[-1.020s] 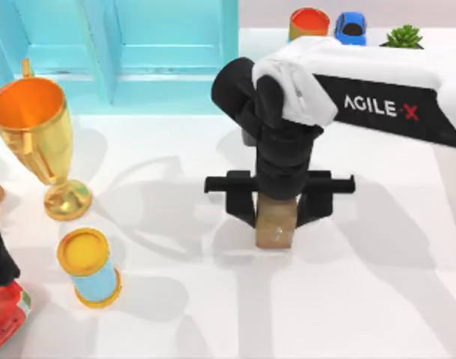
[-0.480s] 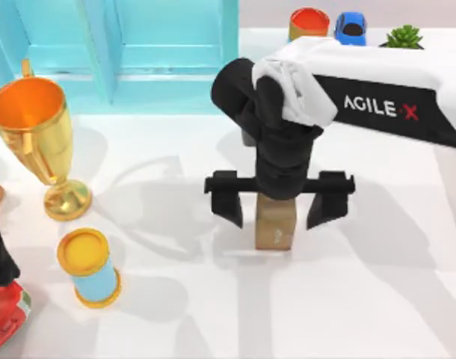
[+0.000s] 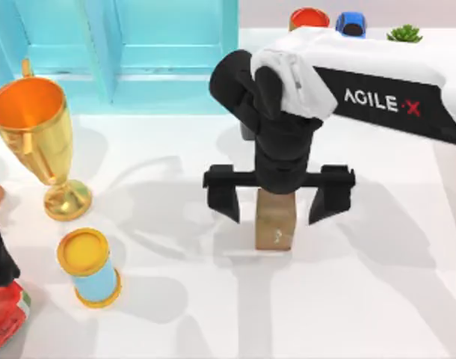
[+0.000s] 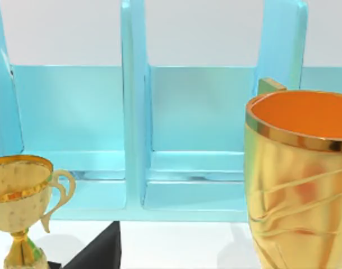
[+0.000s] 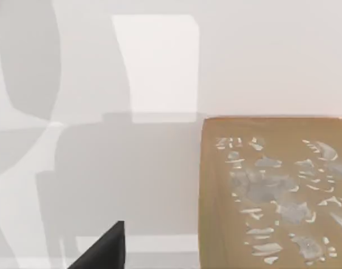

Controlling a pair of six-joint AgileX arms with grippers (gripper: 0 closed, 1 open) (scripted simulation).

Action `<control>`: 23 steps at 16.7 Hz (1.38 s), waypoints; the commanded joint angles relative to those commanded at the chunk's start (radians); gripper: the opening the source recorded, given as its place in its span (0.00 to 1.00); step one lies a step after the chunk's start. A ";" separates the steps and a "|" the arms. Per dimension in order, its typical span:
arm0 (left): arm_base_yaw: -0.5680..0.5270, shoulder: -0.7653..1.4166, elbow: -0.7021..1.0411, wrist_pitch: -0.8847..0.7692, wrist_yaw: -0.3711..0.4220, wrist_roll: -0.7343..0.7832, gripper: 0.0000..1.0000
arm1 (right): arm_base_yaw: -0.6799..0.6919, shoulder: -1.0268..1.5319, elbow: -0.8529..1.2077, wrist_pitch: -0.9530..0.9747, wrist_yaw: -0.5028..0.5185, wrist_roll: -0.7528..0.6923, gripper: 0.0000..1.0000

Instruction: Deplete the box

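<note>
Jaws of right gripper (image 3: 277, 200) spread wide, clear of tan block (image 3: 275, 221) standing upright on white worktop (image 3: 377, 299); block's face is speckled with pale flecks (image 5: 275, 196).

Toward the left edge of the top view we saw a gold trophy cup (image 3: 35, 138) with an orange inside standing on the white surface (image 3: 377, 299). Below it, near the lower left, stood a blue can with a yellow lid (image 3: 89, 268), and a red object (image 3: 5, 318) was cut off at the lower left corner. Along the upper right edge we noted an orange cup (image 3: 309, 16), a blue toy car (image 3: 353, 22) and a small green plant (image 3: 404, 34). A smaller gold trophy (image 4: 22, 210) appeared at the left wrist view's lower left.
</note>
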 joint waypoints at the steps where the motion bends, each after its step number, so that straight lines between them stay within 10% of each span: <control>1: 0.000 0.000 0.000 0.000 0.000 0.000 1.00 | 0.001 -0.003 0.028 -0.032 0.000 -0.001 1.00; 14: 0.000 0.000 0.000 0.000 0.000 0.000 1.00 | -0.036 -0.040 0.203 -0.251 -0.002 -0.035 1.00; 23: 0.000 0.000 0.000 0.000 0.000 0.000 1.00 | -0.581 -0.113 0.164 -0.293 -0.005 -0.578 1.00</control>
